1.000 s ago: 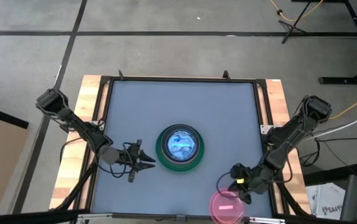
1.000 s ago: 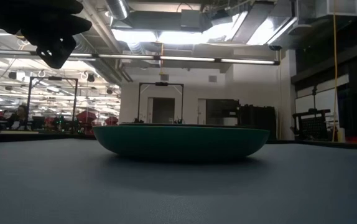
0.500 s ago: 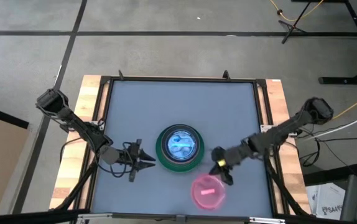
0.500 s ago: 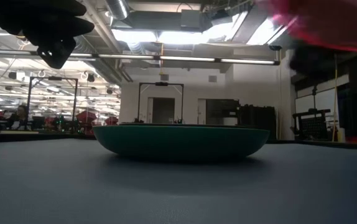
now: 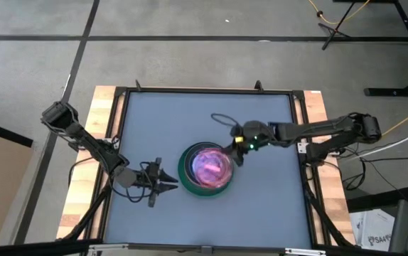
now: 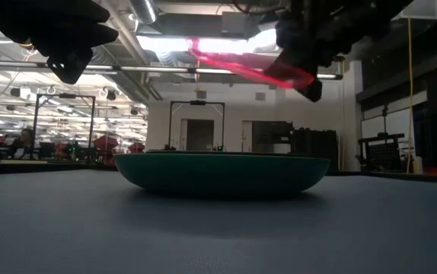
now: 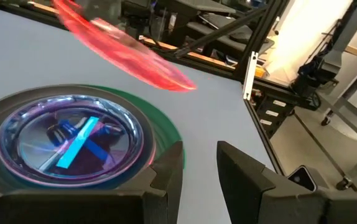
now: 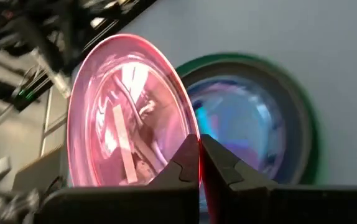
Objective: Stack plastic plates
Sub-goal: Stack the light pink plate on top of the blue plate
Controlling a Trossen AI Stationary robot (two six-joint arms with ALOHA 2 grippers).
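Observation:
A stack of plates sits at the table's middle: a large dark green plate point(image 5: 183, 174) at the bottom and a translucent blue plate point(image 7: 66, 140) showing on top. A translucent magenta plate point(image 5: 207, 165) hangs in the air over this stack, tilted, and also shows in the low view point(image 6: 241, 65). My right gripper point(image 5: 237, 147) is shut on it, just right of and beyond the stack. My left gripper point(image 5: 163, 183) is open, level, just left of the stack, touching nothing. The other plates are hidden inside the stack. My right gripper pinches the magenta plate's rim point(image 8: 194, 134) between its two fingers, at the plate's edge toward the table's right and far side. The fingers reach in from the right. The plate is lifted clear above the stack and tilted point(image 6: 279, 74).
The grey table top point(image 5: 261, 213) lies bare around the stack, framed by a black rail and wooden side boards point(image 5: 104, 114). A cable loop point(image 5: 222, 117) rises behind my right arm. Beyond the table is the workshop room.
My right gripper has carried the magenta plate from the table's near right corner up and toward the far-left, ending over the stack. The plate has gone from low near the near edge to lifted clear and tilted above the blue plate.

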